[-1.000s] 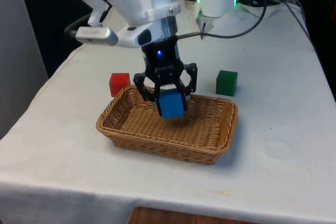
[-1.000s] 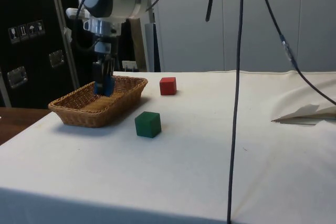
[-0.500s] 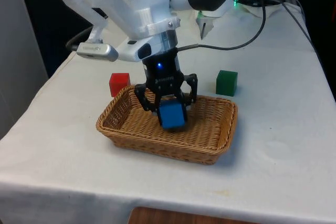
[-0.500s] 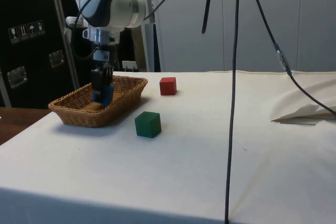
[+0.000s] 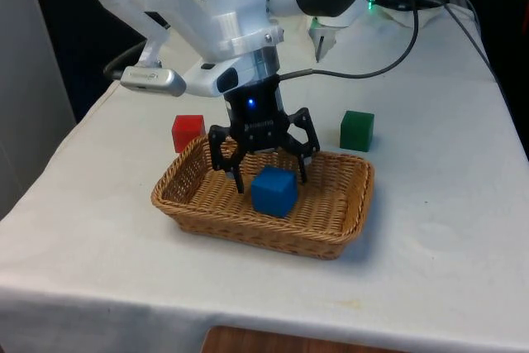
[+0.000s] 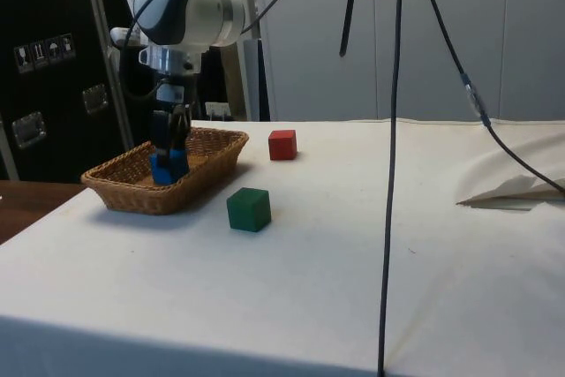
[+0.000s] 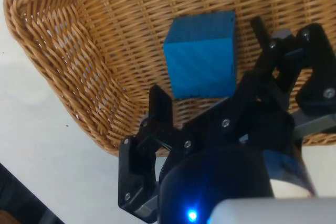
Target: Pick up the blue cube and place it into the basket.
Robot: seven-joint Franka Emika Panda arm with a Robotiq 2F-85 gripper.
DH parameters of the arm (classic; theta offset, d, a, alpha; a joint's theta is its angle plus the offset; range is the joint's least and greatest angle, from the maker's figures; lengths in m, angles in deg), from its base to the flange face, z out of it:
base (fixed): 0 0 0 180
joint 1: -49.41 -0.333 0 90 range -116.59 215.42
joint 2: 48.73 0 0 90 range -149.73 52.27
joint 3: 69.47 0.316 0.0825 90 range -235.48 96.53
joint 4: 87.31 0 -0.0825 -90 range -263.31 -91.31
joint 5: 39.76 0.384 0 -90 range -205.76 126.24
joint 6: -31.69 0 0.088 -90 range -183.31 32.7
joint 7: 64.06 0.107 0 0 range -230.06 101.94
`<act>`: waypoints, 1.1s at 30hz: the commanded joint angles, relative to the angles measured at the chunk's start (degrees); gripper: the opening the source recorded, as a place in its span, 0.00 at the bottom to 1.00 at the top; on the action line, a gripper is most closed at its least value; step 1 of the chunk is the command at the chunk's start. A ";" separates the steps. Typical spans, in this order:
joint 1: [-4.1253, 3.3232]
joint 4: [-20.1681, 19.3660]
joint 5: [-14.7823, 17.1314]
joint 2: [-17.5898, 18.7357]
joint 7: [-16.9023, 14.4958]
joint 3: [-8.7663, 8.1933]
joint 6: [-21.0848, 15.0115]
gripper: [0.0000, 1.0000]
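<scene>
The blue cube (image 5: 274, 191) sits on the floor of the wicker basket (image 5: 339, 233), near its middle, and the gripper (image 5: 265, 178) hangs just above it with its two fingers spread wide, one on either side of the cube and holding nothing. From the wrist view the cube (image 7: 201, 54) lies flat on the weave between the finger (image 7: 160, 109) on one side and its partner on the other, with a gap showing at each face.

To my eye the job looks as good as done, so the risk now lies in getting out. The fingertips reach below the cube's top, inside the basket (image 6: 124, 196). If the arm swings sideways before lifting, a finger could catch the cube and tip it, or hook the basket's woven wall and drag the light basket across the cloth. A straight rise should avoid both.

Counting what stands here: one basket, one blue cube (image 6: 167, 166) in it, one red cube (image 5: 188, 131) just beyond the basket's far corner, and one green cube (image 5: 357, 130) beyond the basket's other far corner, both on the cloth and apart from the basket.
</scene>
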 commanded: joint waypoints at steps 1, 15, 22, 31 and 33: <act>0.06 -0.23 0.06 -0.23 -0.06 0.00 0.11 1.00; -0.74 -3.44 -2.18 -5.44 0.57 -1.15 1.72 1.00; -0.74 -6.70 -3.27 -8.94 0.63 -1.15 1.78 1.00; -0.80 -11.40 -4.64 -13.81 0.57 -1.09 1.72 1.00; -0.80 -12.43 -4.93 -14.95 0.57 -1.15 1.72 1.00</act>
